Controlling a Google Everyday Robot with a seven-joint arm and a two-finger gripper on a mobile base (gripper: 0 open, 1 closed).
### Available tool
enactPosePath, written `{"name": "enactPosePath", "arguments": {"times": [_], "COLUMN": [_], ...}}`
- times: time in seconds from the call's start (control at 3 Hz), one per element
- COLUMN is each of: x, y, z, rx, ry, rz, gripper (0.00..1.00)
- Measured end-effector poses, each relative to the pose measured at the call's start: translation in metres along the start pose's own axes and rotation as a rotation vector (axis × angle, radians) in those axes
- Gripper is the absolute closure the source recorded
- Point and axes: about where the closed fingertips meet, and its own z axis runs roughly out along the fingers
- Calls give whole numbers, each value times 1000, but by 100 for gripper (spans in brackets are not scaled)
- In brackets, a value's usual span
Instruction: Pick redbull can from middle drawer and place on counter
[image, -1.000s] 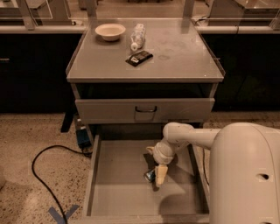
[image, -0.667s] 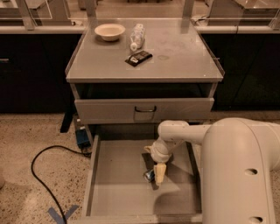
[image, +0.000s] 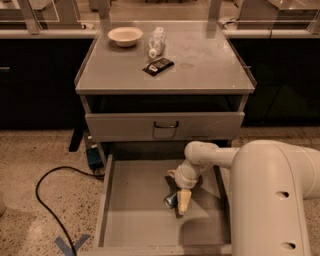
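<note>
Tool (image: 179, 200) low in the open, wide grey metal middle drawer (image: 135, 220)
Below the front edge of the flat grey metal table (image: 210, 70), the slim blue-and-silver redbull can (image: 171, 200) lies on the drawer floor, right against the tool. The tool is not clamped on it, merely beside it.

Bowl (image: 125, 36), clear bottle (image: 156, 41), dark packet (image: 158, 66)
</note>
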Motion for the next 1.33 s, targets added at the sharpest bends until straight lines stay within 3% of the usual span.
{"name": "enactPosePath", "arguments": {"times": [0.67, 1.0, 1.33], "x": [11, 11, 11], "y": [3, 3, 3], "z": [19, 20, 20], "rx": [-22, -22, -23], "ry": [-44, -45, -45], "rz": [48, 49, 49], "gripper": [0, 18, 43]}}
